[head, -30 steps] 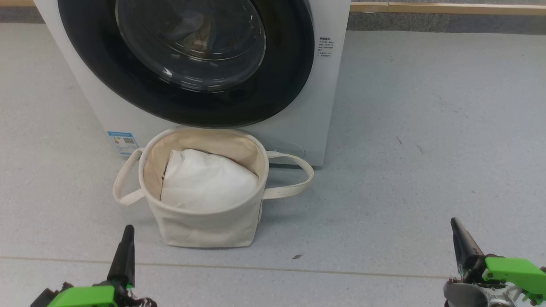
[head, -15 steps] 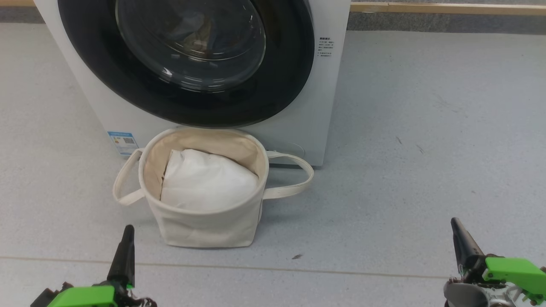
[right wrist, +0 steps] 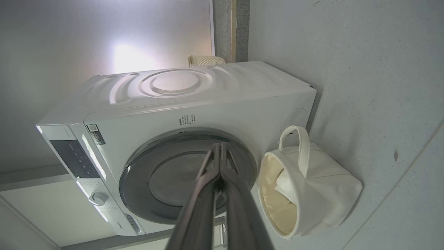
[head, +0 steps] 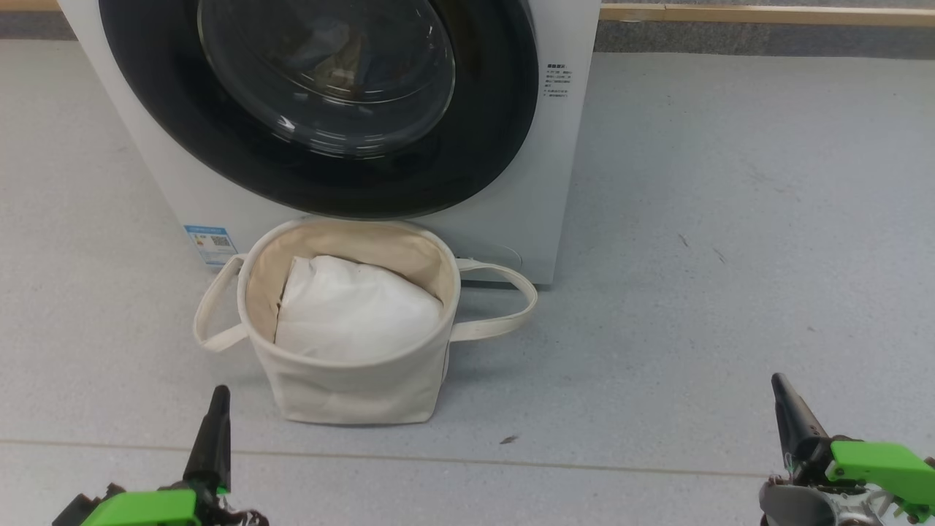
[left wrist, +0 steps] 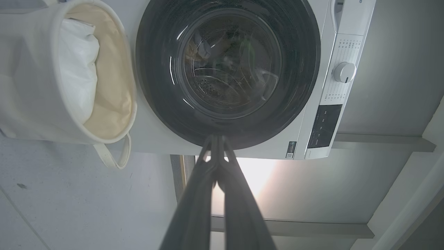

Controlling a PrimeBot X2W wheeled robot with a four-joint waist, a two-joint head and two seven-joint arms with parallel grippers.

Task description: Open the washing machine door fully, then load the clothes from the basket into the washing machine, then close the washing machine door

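Cream basket (head: 350, 387), one, holding one white bundle (head: 358, 310), stands just before the one washing machine (head: 555, 183), under its closed door (head: 482, 146). Farther back from it, left gripper (head: 217, 398) and right gripper (head: 780, 387) are each pinched together, empty.

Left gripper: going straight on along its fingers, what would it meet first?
Probably the washing machine door: the shut left gripper points at its black ring, with the basket off to one side. Depth is unclear.
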